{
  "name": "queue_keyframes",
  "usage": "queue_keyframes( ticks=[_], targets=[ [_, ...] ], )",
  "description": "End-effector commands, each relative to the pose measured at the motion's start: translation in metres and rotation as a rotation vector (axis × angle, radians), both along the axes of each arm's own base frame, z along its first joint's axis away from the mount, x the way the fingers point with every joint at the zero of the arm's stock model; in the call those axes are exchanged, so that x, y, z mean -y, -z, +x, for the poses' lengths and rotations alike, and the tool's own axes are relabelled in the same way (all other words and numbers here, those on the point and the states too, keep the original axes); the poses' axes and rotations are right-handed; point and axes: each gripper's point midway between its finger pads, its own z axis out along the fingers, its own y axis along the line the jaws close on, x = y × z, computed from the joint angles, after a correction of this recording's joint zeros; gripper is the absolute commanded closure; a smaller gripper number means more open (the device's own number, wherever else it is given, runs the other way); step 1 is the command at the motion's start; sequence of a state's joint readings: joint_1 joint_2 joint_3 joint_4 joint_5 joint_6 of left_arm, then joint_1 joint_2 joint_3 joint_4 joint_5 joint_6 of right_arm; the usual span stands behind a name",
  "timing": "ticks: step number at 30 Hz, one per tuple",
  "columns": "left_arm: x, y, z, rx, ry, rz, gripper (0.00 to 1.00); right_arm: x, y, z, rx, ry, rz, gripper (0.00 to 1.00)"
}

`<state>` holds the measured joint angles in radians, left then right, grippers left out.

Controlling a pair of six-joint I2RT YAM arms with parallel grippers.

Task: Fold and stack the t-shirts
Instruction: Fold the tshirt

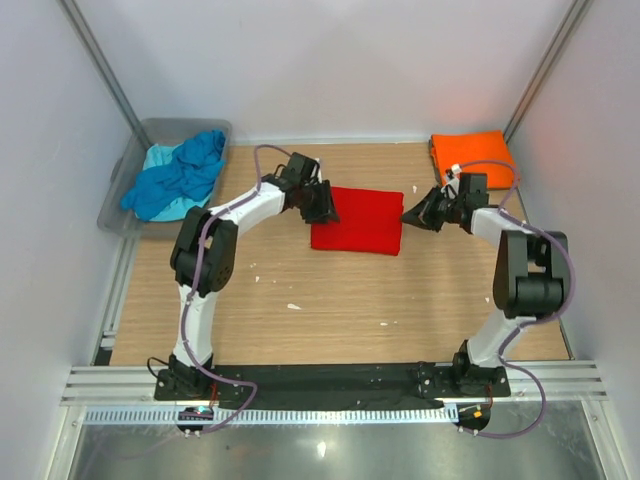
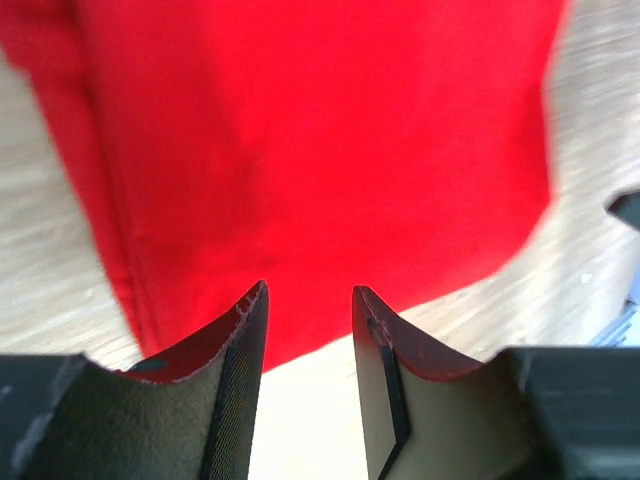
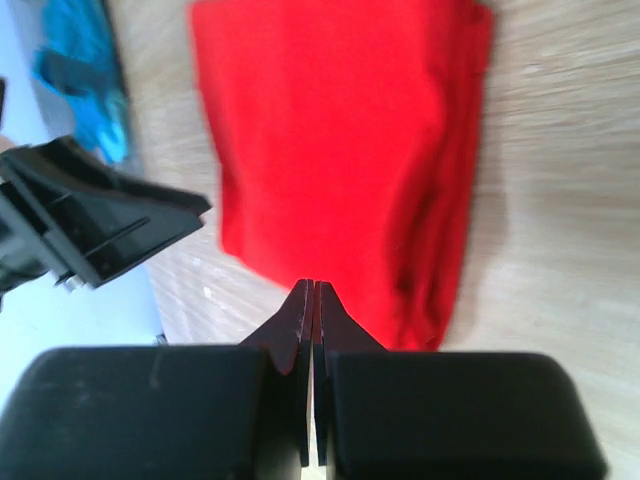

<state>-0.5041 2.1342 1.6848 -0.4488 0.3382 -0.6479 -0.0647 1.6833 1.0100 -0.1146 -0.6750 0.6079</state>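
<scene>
My top view is bright and even; my arms [image 1: 205,250] give only soft, faint shadows on the table [image 1: 330,290]. The orange shirt [image 1: 470,155] tints the wall [image 1: 540,130] beside it. In both wrist views the red shirt [image 2: 320,150] and table are blurred, my fingers [image 2: 225,400] sharp.

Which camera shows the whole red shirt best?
The top external view: the folded red shirt lies there whole, nearly every edge visible. The left wrist view gives only a blurry close-up, cut off at the top. The right wrist view shows more, but blurred and also cropped.
</scene>
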Motion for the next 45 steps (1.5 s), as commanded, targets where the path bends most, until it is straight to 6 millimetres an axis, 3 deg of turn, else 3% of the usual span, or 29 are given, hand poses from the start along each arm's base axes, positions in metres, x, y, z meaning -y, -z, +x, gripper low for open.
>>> queue_keyframes(
  ticks=[1,2,5,9,10,14,19,22,25,27,29,31,32,34,37,38,39,41,44,45],
  targets=[
    [-0.036,0.045,-0.005,-0.054,-0.114,0.118,0.6,-0.004,0.064,-0.01,-0.098,-0.066,-0.001,0.99],
    [-0.039,0.049,-0.003,-0.052,-0.126,0.112,0.6,-0.002,0.077,-0.011,-0.115,-0.074,-0.014,0.99],
    [-0.047,0.063,-0.007,-0.087,-0.139,0.13,0.6,0.0,0.091,-0.01,-0.145,-0.07,-0.016,0.99],
    [-0.049,0.049,-0.005,-0.068,-0.137,0.136,0.6,0.005,0.065,-0.01,-0.093,-0.057,-0.059,0.99],
    [-0.049,0.034,0.001,-0.034,-0.144,0.137,0.6,0.007,0.062,-0.017,-0.112,-0.068,-0.078,0.99],
    [-0.053,-0.005,0.007,0.032,-0.147,0.152,0.59,0.006,0.016,-0.015,-0.029,-0.091,-0.119,0.99],
    [-0.026,-0.042,0.007,0.091,-0.079,0.062,0.57,-0.023,-0.01,-0.017,0.024,-0.175,-0.079,0.99],
    [-0.006,-0.045,0.002,0.071,-0.045,-0.019,0.57,-0.059,-0.014,-0.019,0.051,-0.255,-0.006,0.99],
    [-0.002,-0.022,-0.001,0.025,-0.05,0.004,0.58,-0.079,-0.001,-0.024,0.043,-0.32,0.041,0.99],
    [-0.01,0.007,-0.004,-0.018,-0.067,0.064,0.59,-0.076,0.039,-0.03,-0.032,-0.327,0.015,0.99],
    [-0.03,0.037,-0.008,-0.042,-0.107,0.167,0.59,-0.066,0.079,-0.041,-0.131,-0.307,-0.009,0.99],
    [-0.047,0.059,-0.013,-0.071,-0.13,0.227,0.6,-0.059,0.097,-0.05,-0.177,-0.304,-0.045,0.99],
    [-0.056,0.061,-0.011,-0.063,-0.148,0.257,0.6,-0.051,0.107,-0.055,-0.211,-0.291,-0.105,0.99],
    [-0.059,0.054,-0.009,-0.045,-0.159,0.263,0.6,-0.041,0.107,-0.053,-0.22,-0.267,-0.175,0.99],
    [-0.051,0.025,-0.003,0.0,-0.148,0.214,0.6,-0.048,0.068,-0.045,-0.12,-0.276,-0.143,0.99],
    [-0.041,-0.001,0.002,0.037,-0.129,0.161,0.59,-0.051,0.054,-0.043,-0.088,-0.279,-0.125,0.99],
    [-0.032,-0.013,0.001,0.053,-0.109,0.127,0.59,-0.056,0.032,-0.041,-0.041,-0.287,-0.094,0.99],
    [-0.016,-0.043,0.003,0.085,-0.078,0.045,0.59,-0.06,0.01,-0.035,0.001,-0.282,-0.068,0.99],
    [0.012,-0.065,0.0,0.124,-0.031,-0.082,0.6,-0.057,-0.014,-0.023,0.054,-0.249,-0.09,0.98],
    [0.024,-0.061,-0.012,0.087,-0.005,-0.13,0.6,-0.054,-0.016,-0.02,0.062,-0.235,-0.103,0.96]
  ],
)
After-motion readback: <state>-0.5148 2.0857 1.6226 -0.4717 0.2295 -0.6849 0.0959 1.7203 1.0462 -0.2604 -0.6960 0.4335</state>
